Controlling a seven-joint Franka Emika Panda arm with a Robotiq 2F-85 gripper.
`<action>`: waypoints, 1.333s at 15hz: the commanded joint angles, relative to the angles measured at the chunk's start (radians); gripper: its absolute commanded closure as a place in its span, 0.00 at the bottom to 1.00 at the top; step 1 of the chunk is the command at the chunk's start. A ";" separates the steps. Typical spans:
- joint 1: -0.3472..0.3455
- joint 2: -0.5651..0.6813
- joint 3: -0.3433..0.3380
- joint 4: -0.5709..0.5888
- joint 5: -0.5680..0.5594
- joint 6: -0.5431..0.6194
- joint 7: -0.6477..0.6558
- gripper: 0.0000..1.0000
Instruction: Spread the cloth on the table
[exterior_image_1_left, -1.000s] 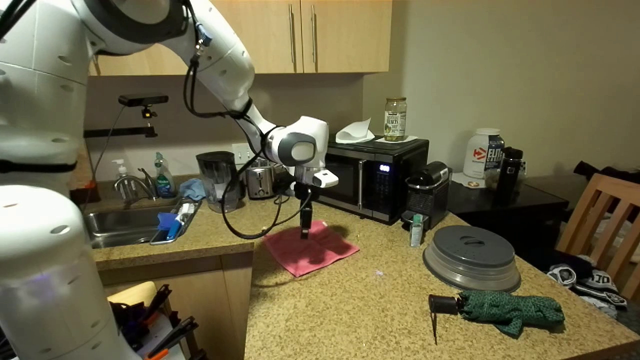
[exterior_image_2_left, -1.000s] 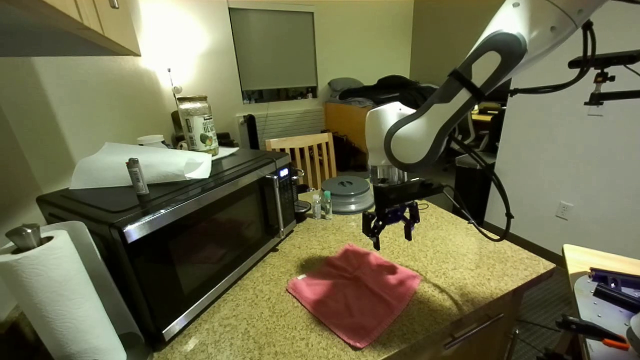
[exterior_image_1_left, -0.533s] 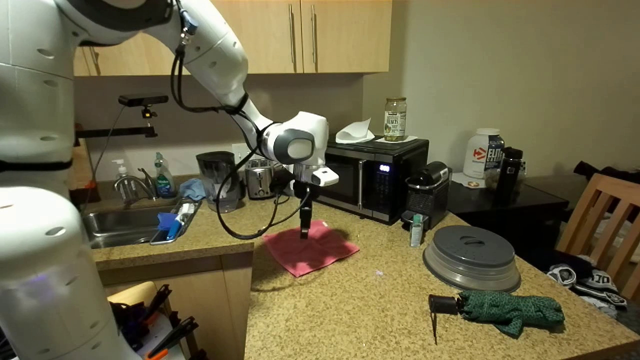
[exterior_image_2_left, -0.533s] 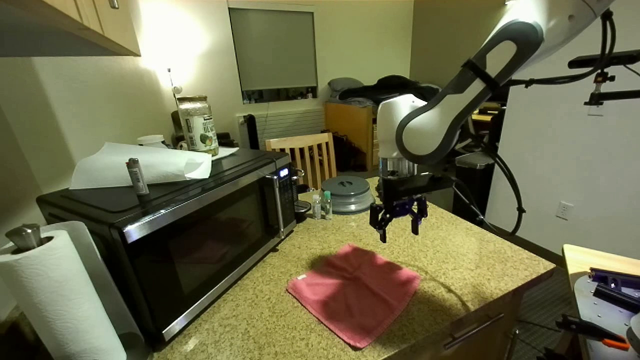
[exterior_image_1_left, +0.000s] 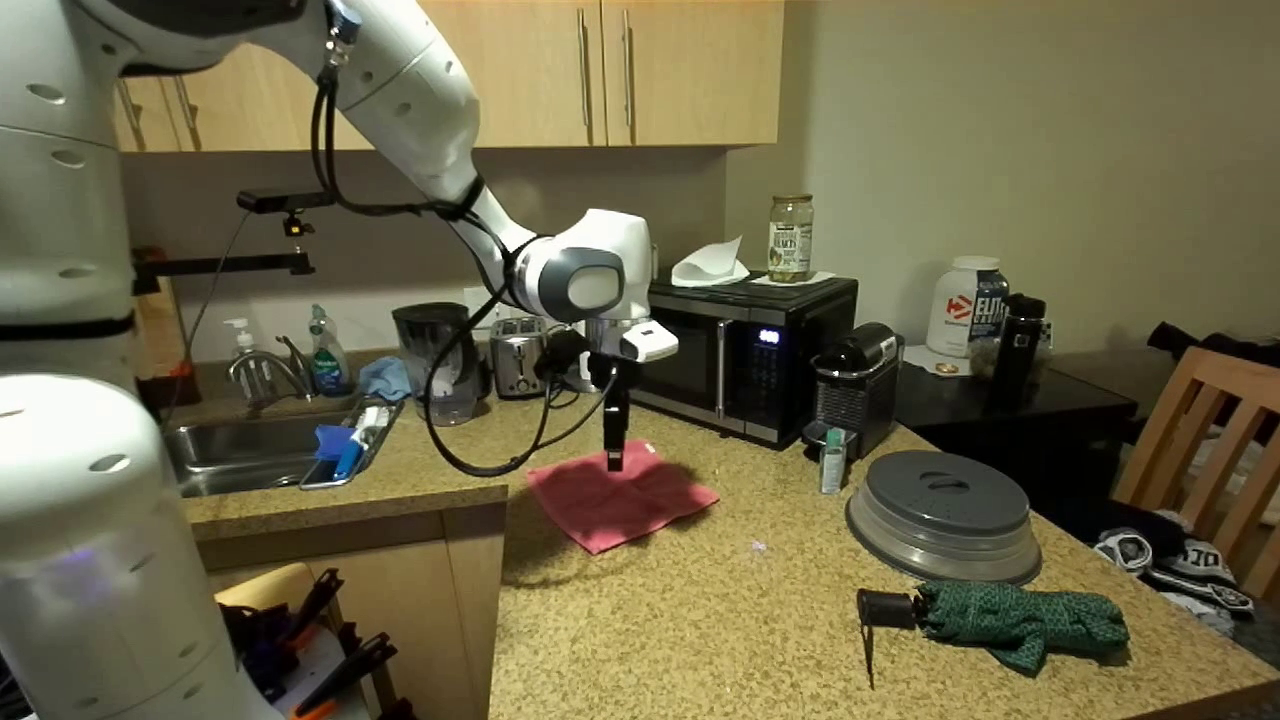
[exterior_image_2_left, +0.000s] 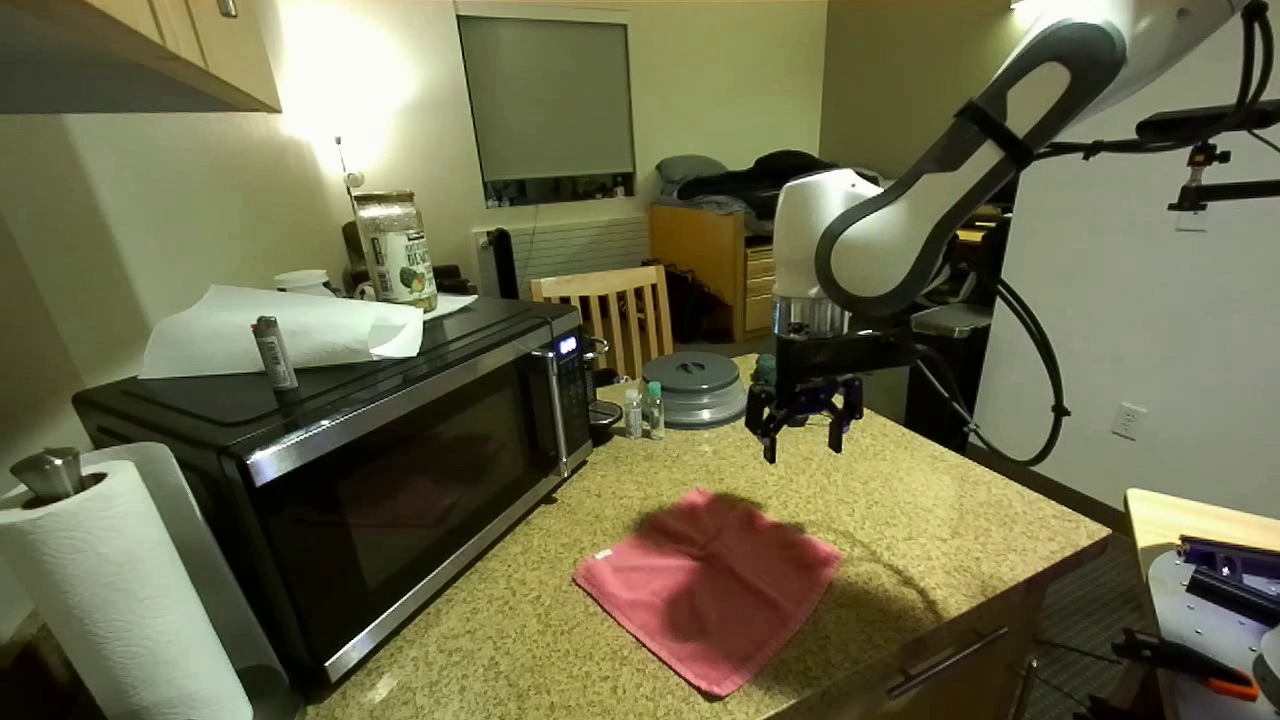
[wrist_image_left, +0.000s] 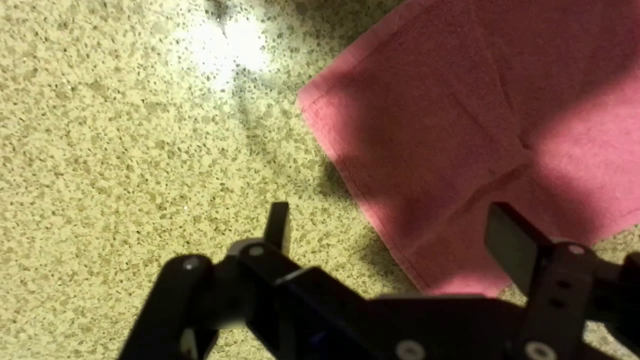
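The pink cloth (exterior_image_1_left: 622, 508) lies spread nearly flat on the speckled counter (exterior_image_1_left: 700, 630), with small creases near its middle. It shows in both exterior views (exterior_image_2_left: 705, 610) and fills the right of the wrist view (wrist_image_left: 425, 135). My gripper (exterior_image_2_left: 803, 450) is open and empty. It hangs above the counter, higher than the cloth and apart from it. In the wrist view my open fingers (wrist_image_left: 390, 215) straddle one edge of the cloth from above, one over bare counter and one over cloth.
A microwave (exterior_image_2_left: 420, 520) stands beside the cloth. Small bottles (exterior_image_1_left: 832, 462), a grey lid (exterior_image_1_left: 945, 520) and a green umbrella (exterior_image_1_left: 1020, 620) are on the counter. A sink (exterior_image_1_left: 250, 455), toaster (exterior_image_1_left: 520, 360) and paper towel roll (exterior_image_2_left: 120, 590) are nearby.
My gripper has risen a little and shifted away from the microwave, farther from the cloth. It stays open. The cloth has not moved.
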 joint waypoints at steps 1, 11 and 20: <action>-0.019 -0.070 0.006 -0.068 -0.058 0.042 0.061 0.00; -0.056 -0.067 0.022 -0.054 -0.069 0.012 0.055 0.00; -0.056 -0.064 0.023 -0.055 -0.068 0.012 0.055 0.00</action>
